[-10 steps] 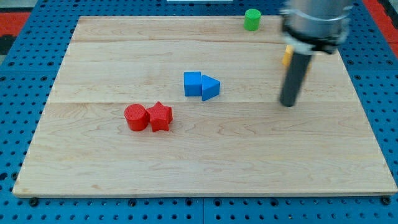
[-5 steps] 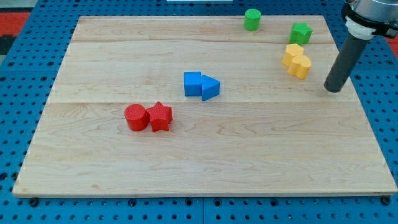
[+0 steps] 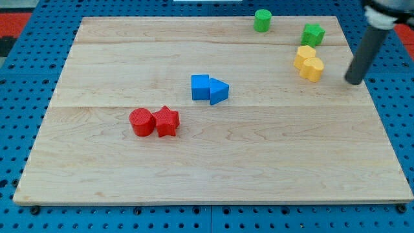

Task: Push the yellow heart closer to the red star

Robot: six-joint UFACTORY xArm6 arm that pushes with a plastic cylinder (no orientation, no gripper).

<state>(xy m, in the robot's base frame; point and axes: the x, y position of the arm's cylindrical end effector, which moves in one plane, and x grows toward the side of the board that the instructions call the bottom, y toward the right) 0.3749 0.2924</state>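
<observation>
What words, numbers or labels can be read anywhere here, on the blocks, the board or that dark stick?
None: no text, number, brand or sign can be read in this view.
The light wooden board is bare grain.
The yellow heart block, red star block and the other coloured blocks are plain.
The dark rod ending in my tip bears no marking.

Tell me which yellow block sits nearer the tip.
The yellow heart, at the view's right of the pair; my tip stands right of it. The other yellow block lies farther, up-left.

single raised angled view, whole board (image 3: pixel 213 175)
</observation>
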